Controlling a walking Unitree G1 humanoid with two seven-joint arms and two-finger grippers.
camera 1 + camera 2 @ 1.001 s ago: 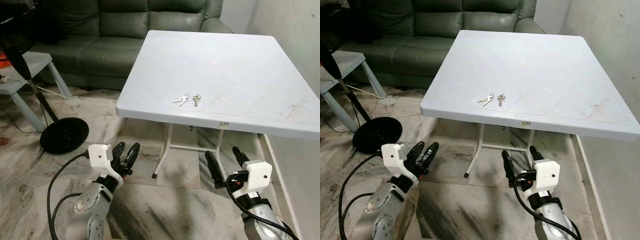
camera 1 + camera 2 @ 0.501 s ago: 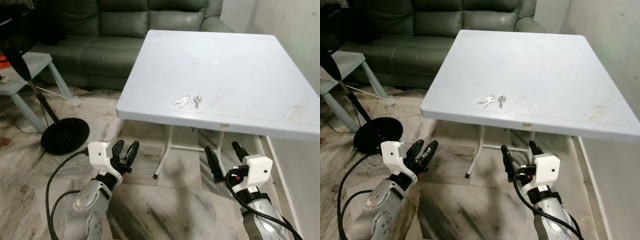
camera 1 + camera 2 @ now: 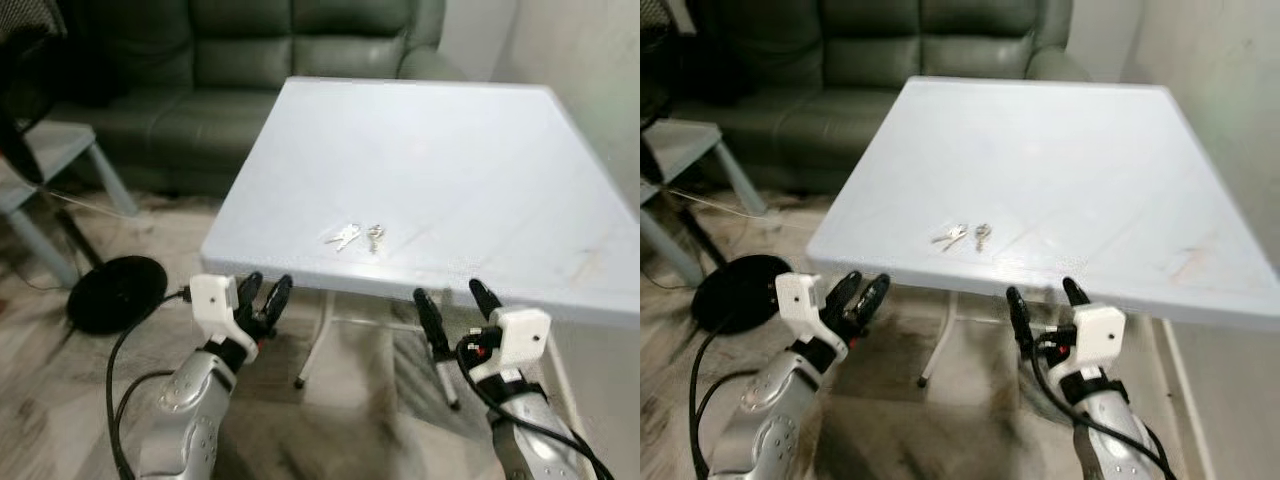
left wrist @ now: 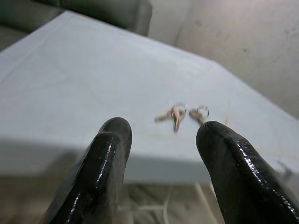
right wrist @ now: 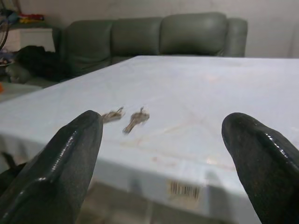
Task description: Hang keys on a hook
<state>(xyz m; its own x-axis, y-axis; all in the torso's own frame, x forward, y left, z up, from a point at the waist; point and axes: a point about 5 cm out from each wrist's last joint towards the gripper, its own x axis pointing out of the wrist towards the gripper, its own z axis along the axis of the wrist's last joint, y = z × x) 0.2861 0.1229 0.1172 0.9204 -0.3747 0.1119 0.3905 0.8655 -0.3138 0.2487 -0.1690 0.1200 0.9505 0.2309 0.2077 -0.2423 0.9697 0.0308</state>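
Note:
Two small sets of keys (image 3: 357, 238) lie side by side on the white folding table (image 3: 470, 150), close to its near edge; they also show in the wrist views as keys (image 4: 182, 114) and keys (image 5: 126, 117). My left gripper (image 3: 264, 297) is raised just above the table's front edge, left of the keys, its fingers (image 4: 105, 163) open. My right gripper (image 3: 452, 305) is open too, at the table's edge right of the keys, with wide-spread fingers (image 5: 70, 158). Both hold nothing. No hook is in sight.
A green sofa (image 3: 230, 60) stands behind the table. A pale side table (image 3: 45, 160) and the black round base of a fan (image 3: 115, 290) are at the left. A pale wall (image 3: 590, 60) runs along the table's right side. The floor is marbled tile.
The camera has moved closer to the table and the picture is blurred. Both grippers have risen a little and moved forward to the table's front edge, still open.

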